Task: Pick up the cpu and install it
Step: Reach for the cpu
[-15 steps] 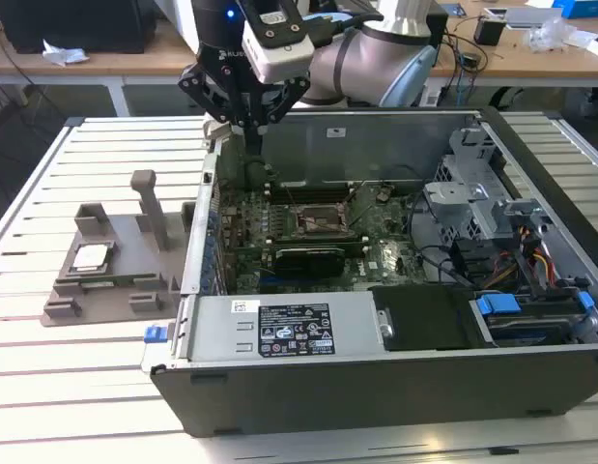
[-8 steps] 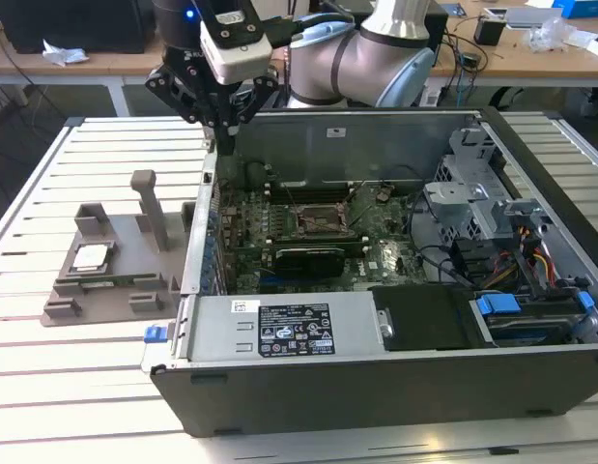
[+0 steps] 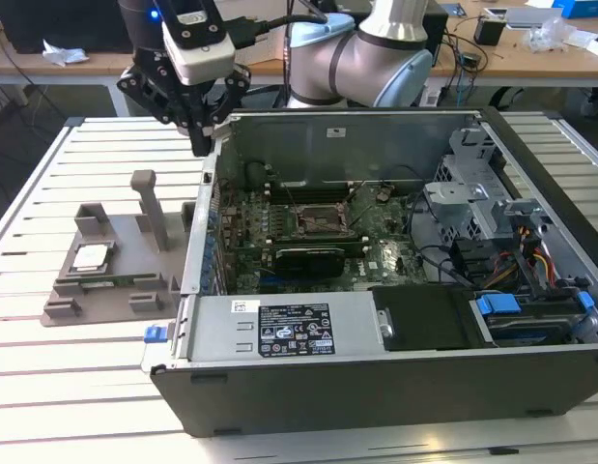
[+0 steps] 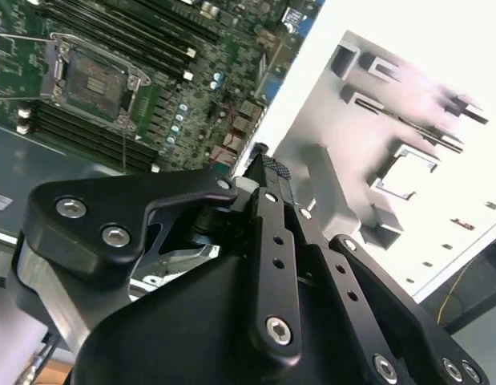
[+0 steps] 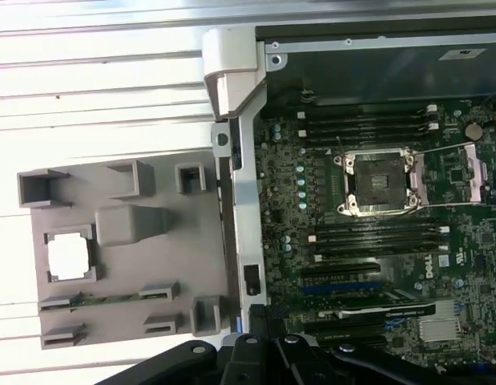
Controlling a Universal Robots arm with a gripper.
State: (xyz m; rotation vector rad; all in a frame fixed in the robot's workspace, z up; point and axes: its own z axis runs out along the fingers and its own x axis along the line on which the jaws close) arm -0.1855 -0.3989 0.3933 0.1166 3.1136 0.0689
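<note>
The end effector (image 3: 202,145) (image 4: 268,167) hangs in the air above the corner of the open computer case (image 3: 376,377), at the exterior view's left end of it. Its two black fingers are brought together at the tips, and there is nothing between them.

The cpu (image 3: 91,256) (image 5: 69,258) lies flat in a square recess of the grey plastic holder (image 3: 62,300) (image 5: 127,224), with its silver top facing up. The holder stands on the counter (image 3: 86,387), just beside the case on the exterior view's left. The cpu is well apart from the end effector and lower than it.

Inside the case, the green motherboard (image 3: 376,261) lies flat. The cpu socket (image 3: 323,220) (image 5: 378,183) (image 4: 91,80) is near its middle. The socket's metal bracket is folded open, and no chip sits in it.

The counter is white and made of long parallel slats with narrow grooves between them. The base and the grey joints of the arm (image 3: 376,58) rise behind the case. Further back stand wooden desks (image 3: 530,63) that carry cables and small items. The floor under them looks dark.
</note>
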